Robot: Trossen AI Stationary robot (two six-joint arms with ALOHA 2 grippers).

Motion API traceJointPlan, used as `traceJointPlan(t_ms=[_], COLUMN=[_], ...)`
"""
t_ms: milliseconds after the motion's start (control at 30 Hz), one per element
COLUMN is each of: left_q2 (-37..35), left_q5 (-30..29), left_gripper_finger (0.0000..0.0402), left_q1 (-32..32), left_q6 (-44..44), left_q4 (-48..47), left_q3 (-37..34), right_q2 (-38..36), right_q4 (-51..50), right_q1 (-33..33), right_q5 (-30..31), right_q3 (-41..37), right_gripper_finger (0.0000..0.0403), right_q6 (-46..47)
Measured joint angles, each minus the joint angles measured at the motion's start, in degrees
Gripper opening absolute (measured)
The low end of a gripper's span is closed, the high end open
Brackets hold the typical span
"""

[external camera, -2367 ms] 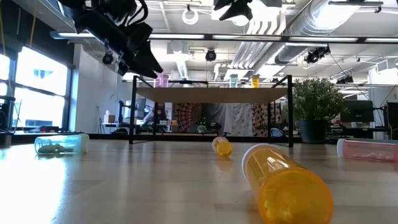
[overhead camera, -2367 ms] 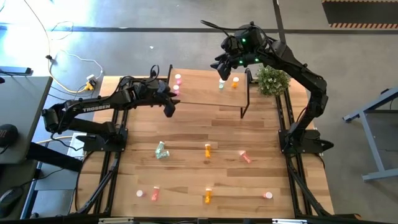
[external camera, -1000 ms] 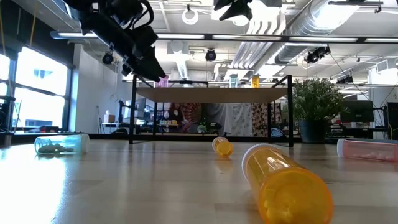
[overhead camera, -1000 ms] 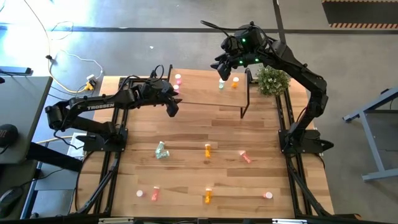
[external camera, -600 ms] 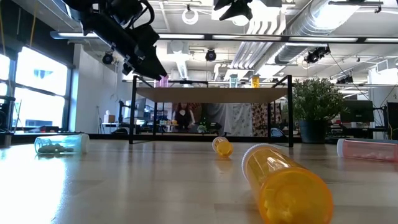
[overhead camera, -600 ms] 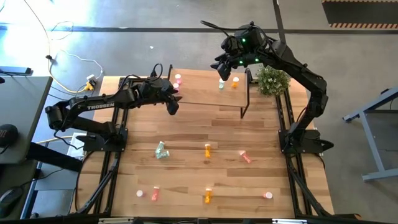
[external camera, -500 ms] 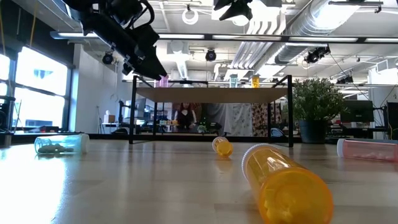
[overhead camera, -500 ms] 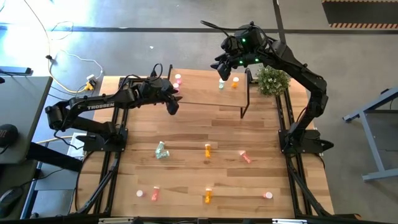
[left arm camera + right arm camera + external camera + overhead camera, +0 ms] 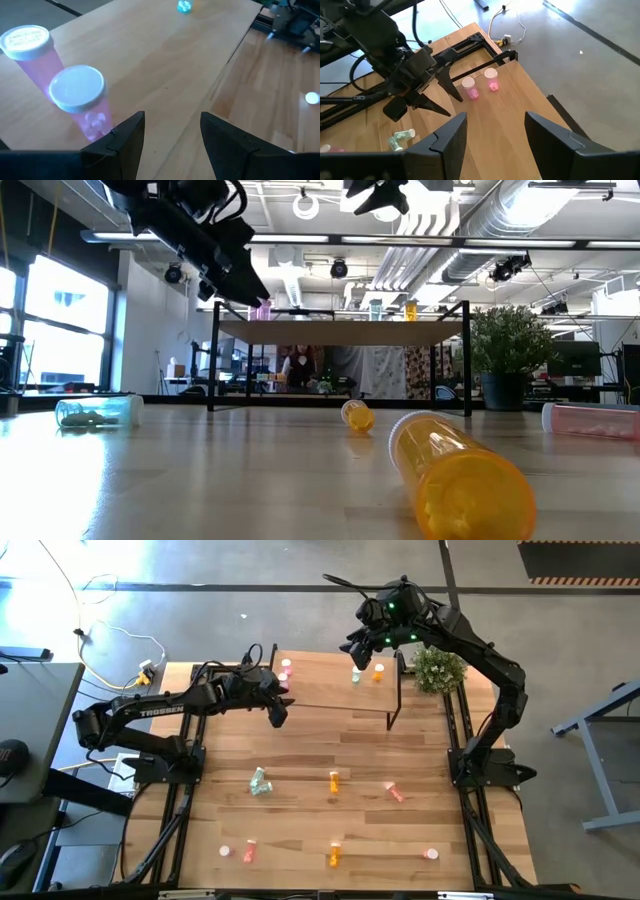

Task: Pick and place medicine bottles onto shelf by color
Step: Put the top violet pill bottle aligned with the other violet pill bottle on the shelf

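From above, pink bottles point(image 9: 286, 667) are grouped at the shelf's point(image 9: 330, 695) left end, green and orange at its right; others lie on the counter point(image 9: 300, 810). In the left wrist view, the left jaws stand apart, empty, beside two pink bottles. In the right wrist view, the right jaws stand apart, empty, above the shelf.

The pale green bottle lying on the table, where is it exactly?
In the high view the pale green bottle lies on its side on the table's left half, left of an orange bottle and well in front of the shelf.
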Motion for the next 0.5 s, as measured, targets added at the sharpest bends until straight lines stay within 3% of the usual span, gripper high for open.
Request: traceJointPlan(t_ms=[300, 500], left_q2=[-6.9, -10.9], left_q5=[-0.6, -4.8], left_gripper_finger=[0.0184, 0.0184], left_q1=[0.0, 0.0], left_q6=[0.1, 4.7], left_q4=[-5.3, -10.5], left_q3=[0.0, 0.0], right_q2=[0.0, 0.0], right_q4=[-0.8, -0.8], right_q1=[0.0, 0.0], right_q5=[0.0, 0.0], right_q3=[0.0, 0.0], right_gripper_finger=[0.019, 0.019], right_q6=[0.7, 0.7])
